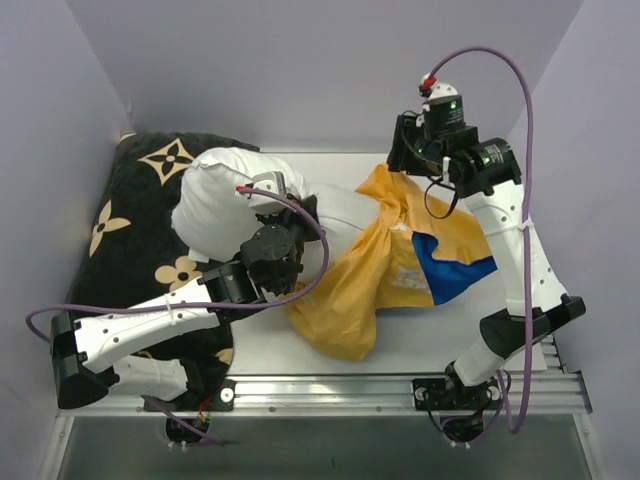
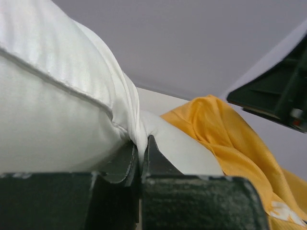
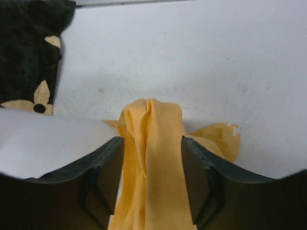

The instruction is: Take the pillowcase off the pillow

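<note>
The plump white pillow (image 1: 215, 195) is held up at the left, partly over a black cushion. Its right end is still inside the pillowcase (image 1: 370, 280), orange-yellow with a blue patch, crumpled across the middle of the table. My left gripper (image 1: 303, 208) is at the pillow's right part. In the left wrist view it (image 2: 140, 143) is shut on a pinched fold of the white pillow (image 2: 57, 110), with the pillowcase (image 2: 225, 129) beyond. My right gripper (image 1: 400, 160) hangs over the pillowcase's far end. In the right wrist view its jaws (image 3: 152, 141) stand apart with a raised fold of the pillowcase (image 3: 153, 120) between them.
A black cushion with tan flower motifs (image 1: 130, 220) fills the left side under the pillow and shows in the right wrist view (image 3: 29, 52). Pale walls enclose the table on the left, back and right. A metal rail (image 1: 330, 390) runs along the near edge.
</note>
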`<state>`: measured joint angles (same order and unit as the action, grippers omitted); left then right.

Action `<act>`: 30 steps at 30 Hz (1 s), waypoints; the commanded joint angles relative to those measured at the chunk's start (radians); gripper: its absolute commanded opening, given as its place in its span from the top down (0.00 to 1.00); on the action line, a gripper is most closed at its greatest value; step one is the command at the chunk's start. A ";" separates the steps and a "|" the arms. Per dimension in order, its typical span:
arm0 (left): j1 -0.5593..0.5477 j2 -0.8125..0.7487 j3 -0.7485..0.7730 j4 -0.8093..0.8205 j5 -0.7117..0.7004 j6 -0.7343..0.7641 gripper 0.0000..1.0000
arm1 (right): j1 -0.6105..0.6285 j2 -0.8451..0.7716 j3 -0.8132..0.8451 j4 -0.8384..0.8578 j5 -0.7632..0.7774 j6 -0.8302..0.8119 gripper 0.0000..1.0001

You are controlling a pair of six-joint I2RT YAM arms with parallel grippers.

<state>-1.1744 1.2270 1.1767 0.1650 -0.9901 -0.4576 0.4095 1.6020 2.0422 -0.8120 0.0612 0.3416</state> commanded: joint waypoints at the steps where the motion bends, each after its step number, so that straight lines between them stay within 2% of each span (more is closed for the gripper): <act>1: 0.102 -0.015 -0.017 -0.145 0.011 -0.208 1.00 | 0.044 0.006 -0.043 0.020 -0.040 -0.044 0.46; 3: 0.119 -0.026 -0.075 -0.201 -0.013 -0.303 1.00 | 0.058 -0.005 -0.066 0.049 -0.060 -0.044 0.33; 7: 0.137 -0.029 -0.114 -0.251 -0.061 -0.386 1.00 | 0.110 -0.062 -0.095 0.050 -0.064 -0.013 0.23; 8: 0.142 -0.026 -0.115 -0.255 -0.059 -0.392 1.00 | 0.126 -0.112 -0.115 0.048 -0.022 -0.003 0.21; 10: 0.156 -0.020 -0.114 -0.268 -0.055 -0.411 1.00 | 0.173 -0.177 -0.209 0.043 0.076 0.002 0.19; 13: 0.174 -0.011 -0.101 -0.269 -0.033 -0.417 1.00 | 0.178 -0.330 -0.384 0.040 0.226 0.036 0.14; 20: 0.239 0.034 -0.054 -0.295 0.056 -0.428 1.00 | 0.115 -0.699 -0.726 0.020 0.322 0.122 0.04; 24: 0.265 0.058 -0.031 -0.302 0.103 -0.438 1.00 | 0.111 -0.803 -0.800 -0.004 0.414 0.160 0.00; 27: 0.268 0.068 -0.017 -0.300 0.120 -0.438 1.00 | 0.095 -0.820 -0.830 -0.004 0.387 0.184 0.00; 30: 0.274 0.065 -0.014 -0.294 0.131 -0.434 1.00 | 0.094 -0.788 -0.866 0.066 0.362 0.201 0.00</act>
<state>-0.9134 1.2877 1.1206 -0.1238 -0.8902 -0.8848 0.5098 0.7712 1.2144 -0.8013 0.4007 0.5037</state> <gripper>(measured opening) 0.028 0.999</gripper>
